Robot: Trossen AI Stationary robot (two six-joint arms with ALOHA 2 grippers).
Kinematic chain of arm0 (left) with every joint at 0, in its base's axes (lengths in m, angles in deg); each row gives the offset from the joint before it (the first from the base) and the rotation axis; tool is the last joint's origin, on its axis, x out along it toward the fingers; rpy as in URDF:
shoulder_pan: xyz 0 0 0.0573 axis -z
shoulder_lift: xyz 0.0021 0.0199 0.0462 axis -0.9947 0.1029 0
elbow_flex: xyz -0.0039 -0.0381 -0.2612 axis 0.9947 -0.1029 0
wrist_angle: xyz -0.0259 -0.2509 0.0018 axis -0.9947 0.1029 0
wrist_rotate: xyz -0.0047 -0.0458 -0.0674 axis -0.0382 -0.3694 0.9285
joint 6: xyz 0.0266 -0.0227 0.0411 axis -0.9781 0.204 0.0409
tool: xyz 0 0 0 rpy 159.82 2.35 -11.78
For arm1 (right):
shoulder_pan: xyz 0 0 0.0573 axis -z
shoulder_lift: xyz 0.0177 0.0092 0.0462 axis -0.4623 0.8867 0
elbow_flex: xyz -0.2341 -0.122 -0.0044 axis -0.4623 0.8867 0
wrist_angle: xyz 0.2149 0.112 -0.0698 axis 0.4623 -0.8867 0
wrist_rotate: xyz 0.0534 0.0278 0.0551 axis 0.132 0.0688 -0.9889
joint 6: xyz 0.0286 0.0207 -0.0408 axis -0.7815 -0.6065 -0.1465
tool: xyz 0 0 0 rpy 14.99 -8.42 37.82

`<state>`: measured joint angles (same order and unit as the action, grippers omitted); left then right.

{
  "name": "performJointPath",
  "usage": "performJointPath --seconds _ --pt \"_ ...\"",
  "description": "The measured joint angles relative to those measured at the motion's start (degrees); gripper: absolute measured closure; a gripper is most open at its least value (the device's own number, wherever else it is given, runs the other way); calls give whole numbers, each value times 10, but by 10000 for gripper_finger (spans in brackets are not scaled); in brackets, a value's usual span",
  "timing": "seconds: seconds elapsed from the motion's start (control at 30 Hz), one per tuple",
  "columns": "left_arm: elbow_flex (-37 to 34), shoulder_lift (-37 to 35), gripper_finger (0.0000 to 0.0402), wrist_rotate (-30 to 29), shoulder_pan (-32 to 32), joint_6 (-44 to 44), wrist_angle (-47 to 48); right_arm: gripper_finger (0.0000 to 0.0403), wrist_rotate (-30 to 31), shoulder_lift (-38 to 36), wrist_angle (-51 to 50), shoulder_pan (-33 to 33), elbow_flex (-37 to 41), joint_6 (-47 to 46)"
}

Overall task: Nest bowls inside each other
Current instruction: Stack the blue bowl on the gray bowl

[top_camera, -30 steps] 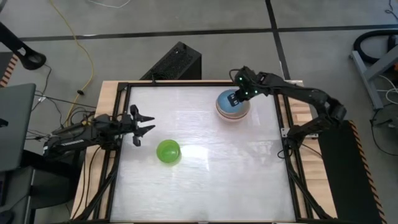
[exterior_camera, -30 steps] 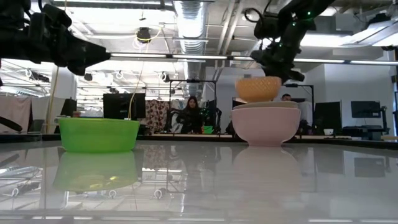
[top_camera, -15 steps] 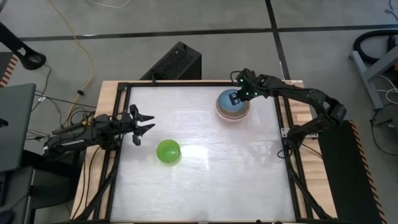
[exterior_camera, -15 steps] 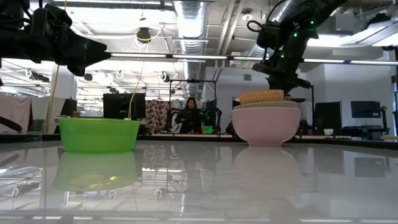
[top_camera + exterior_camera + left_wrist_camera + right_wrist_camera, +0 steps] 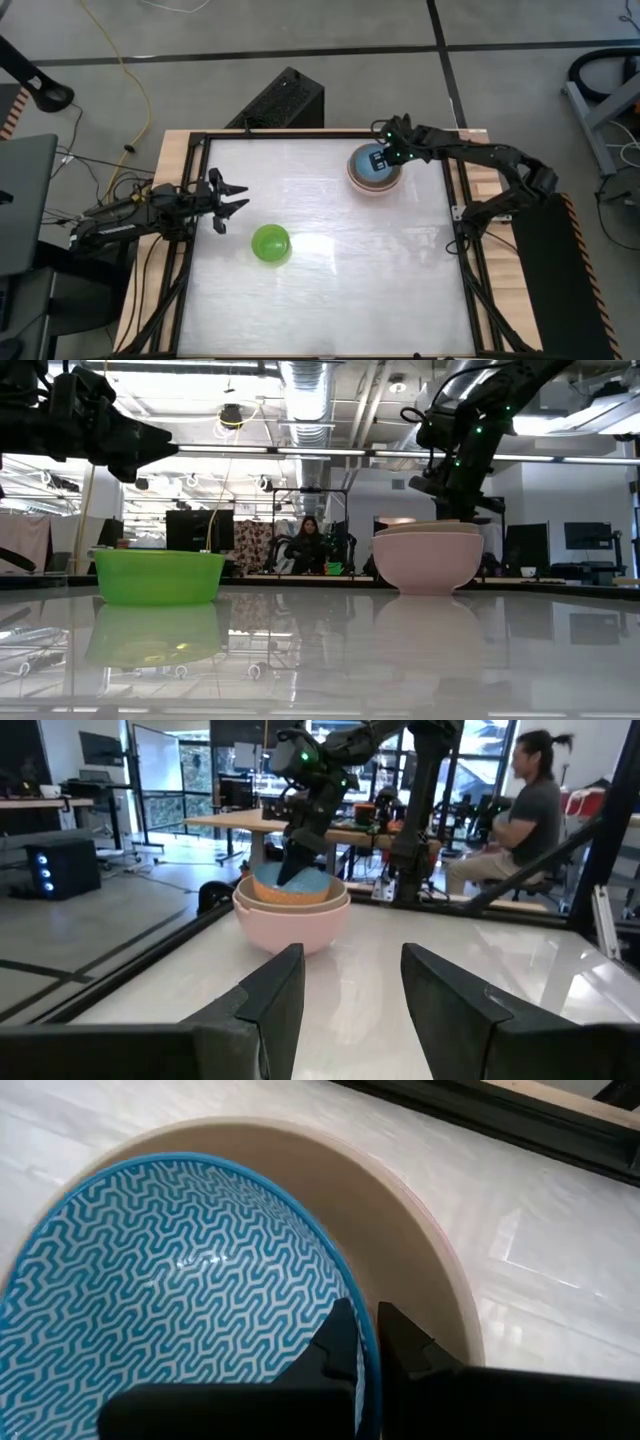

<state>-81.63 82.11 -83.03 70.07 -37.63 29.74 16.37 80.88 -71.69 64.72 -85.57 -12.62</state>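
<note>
High view: right tool (image 5: 383, 158) over the nested bowls (image 5: 375, 170) at the tabletop's (image 5: 330, 290) far right; green bowl (image 5: 271, 244) apart, near the left tool (image 5: 232, 201), fingers spread. Right wrist view: fingers pinch the blue patterned bowl's (image 5: 170, 1320) rim inside the beige bowl (image 5: 400, 1280).

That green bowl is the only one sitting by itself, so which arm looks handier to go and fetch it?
Probably the left. The left gripper hovers open just beside the green bowl, holding nothing. The right gripper is across the table, shut on the blue bowl in the pink bowl stack.
</note>
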Motion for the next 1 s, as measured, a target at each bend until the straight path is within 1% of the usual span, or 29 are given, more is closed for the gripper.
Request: performJointPath --seconds 0.13,0.27,0.4,0.63,1.0 --pt "0 0 244 -7 0 -30 21 371 0 0 -1 0 0 0" --pt "0 0 244 -14 0 -32 44 345 0 0 -1 -3 0 1" --pt "0 0 244 -14 0 -25 58 331 5 0 -1 -4 0 2" --pt "1 0 244 -13 0 -21 105 322 36 0 -2 -12 0 10" --pt "1 3 244 -11 0 -21 106 321 30 0 -15 -12 0 11"
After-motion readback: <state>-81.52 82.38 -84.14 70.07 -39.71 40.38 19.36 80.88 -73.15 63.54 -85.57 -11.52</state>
